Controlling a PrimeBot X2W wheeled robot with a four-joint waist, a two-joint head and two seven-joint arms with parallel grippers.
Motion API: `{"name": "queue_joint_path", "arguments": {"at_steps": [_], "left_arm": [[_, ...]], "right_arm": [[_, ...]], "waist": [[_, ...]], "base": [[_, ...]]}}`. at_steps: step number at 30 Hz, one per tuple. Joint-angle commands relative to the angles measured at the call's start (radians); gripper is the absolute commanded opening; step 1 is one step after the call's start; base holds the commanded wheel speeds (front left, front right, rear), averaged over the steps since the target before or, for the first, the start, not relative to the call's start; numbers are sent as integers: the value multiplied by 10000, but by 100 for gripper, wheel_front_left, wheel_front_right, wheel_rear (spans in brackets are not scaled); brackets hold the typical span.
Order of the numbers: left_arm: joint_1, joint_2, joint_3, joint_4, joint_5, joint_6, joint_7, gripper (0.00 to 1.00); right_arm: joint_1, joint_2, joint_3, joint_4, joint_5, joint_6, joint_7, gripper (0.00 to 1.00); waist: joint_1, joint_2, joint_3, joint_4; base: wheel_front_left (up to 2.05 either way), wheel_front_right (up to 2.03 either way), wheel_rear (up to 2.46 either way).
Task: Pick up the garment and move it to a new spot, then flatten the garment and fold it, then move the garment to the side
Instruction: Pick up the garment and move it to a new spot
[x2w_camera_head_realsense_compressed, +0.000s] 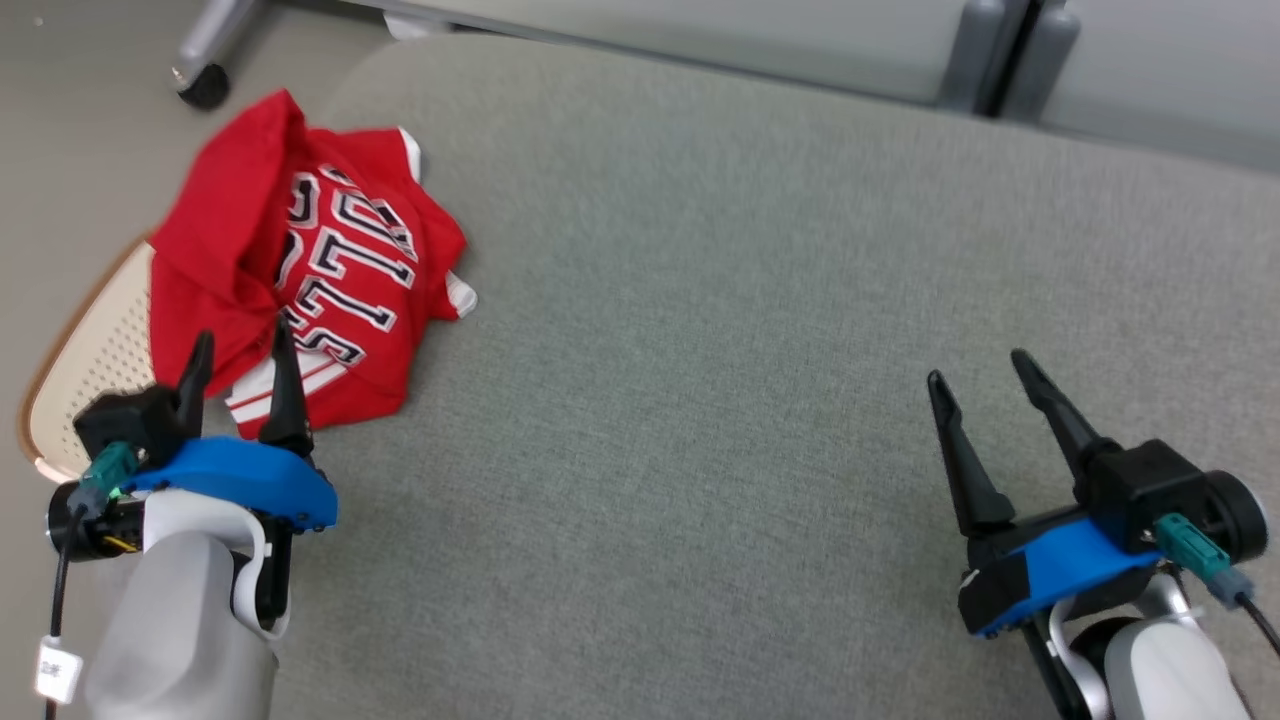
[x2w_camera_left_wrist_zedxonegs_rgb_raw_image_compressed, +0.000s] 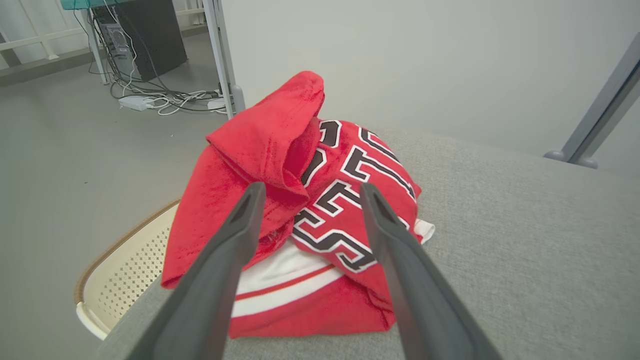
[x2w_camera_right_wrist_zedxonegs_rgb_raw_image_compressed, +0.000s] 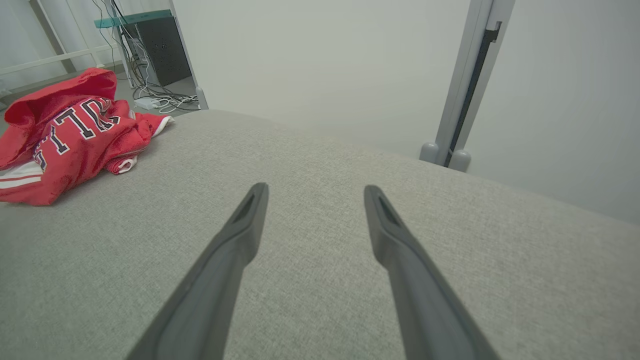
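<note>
Red shirt (x2w_camera_head_realsense_compressed: 300, 270) is bunched up at your 10 o'clock on the grey table top, with its left side spilling off the edge over a beige perforated panel (x2w_camera_head_realsense_compressed: 90, 370). Your left gripper (x2w_camera_head_realsense_compressed: 244, 333) is right at the shirt's near hem, fingers spread wide with nothing in them. Your right gripper (x2w_camera_head_realsense_compressed: 978, 368) sits well apart at 4 o'clock over bare table top, also wide open and empty.

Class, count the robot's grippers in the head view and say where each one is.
2. The left gripper is at lower left, open, pointing at the red garment's near edge. The right gripper is at lower right, open above the grey table top. None looks hidden.
</note>
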Motion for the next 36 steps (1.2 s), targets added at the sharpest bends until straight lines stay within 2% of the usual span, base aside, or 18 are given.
{"name": "queue_joint_path", "arguments": {"at_steps": [1,8,14,16,17,22,27,36], "left_arm": [[-515,14,40,562,-159,-81,10,100],[-2268,247,298,3087,-772,-299,-60,100],[-2935,384,356,3972,-1051,-373,-142,98],[-3093,448,282,4080,-1070,-392,-161,5],[-3139,467,281,4066,-1093,-386,-169,0],[-2807,711,526,3296,-962,-381,-171,0],[-2056,851,1114,1724,-482,-191,-172,0],[-99,488,1497,-1633,559,28,-171,0]], "right_arm": [[-261,-120,-29,-155,-124,1,104,100],[-780,-402,96,-524,-243,1,415,100],[-919,-523,19,-634,-258,1,493,100],[-938,-547,-17,-667,-264,2,514,100],[-936,-558,-36,-680,-266,1,523,100],[-884,-470,-106,-585,-234,2,388,100],[-624,-280,-209,-355,-126,1,97,100],[-51,22,-407,63,126,2,-414,100]], "waist": [[-2,-1,528,169],[-2,-1,1554,-87],[-2,-1,1832,-140],[-2,-1,1877,-132],[-2,-1,1882,-123],[-2,-1,1639,-181],[-2,-1,990,-300],[-2,-1,-675,-756]], "base": [[0,0,0],[0,0,0],[0,0,0],[0,0,0],[0,0,0],[0,0,0],[0,0,0],[0,0,0]]}}
